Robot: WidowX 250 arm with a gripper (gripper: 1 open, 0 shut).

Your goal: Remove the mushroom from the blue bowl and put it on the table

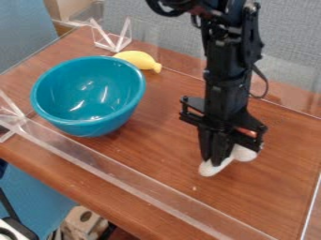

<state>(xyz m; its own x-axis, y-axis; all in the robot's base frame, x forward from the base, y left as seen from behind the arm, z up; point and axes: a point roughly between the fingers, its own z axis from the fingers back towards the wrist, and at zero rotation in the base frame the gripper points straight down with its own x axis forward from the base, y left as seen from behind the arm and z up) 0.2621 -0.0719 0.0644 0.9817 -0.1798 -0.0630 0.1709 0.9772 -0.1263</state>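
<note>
The blue bowl (pixel 88 94) stands at the left of the table (pixel 150 159), and nothing shows inside it. My gripper (pixel 217 157) points straight down over the tabletop to the right of the bowl. It is shut on the mushroom (pixel 213 170), whose cream-white stem sticks out below the dark fingers. The stem's end is at the wood surface or just above it; I cannot tell if it touches. A pale bit beside the fingers looks like part of the mushroom, and its cap is mostly hidden by them.
A yellow banana (pixel 141 61) lies behind the bowl near the back wall. Clear acrylic walls (pixel 113 178) run along the table's edges, the front one close below the gripper. Bare wood lies between bowl and gripper.
</note>
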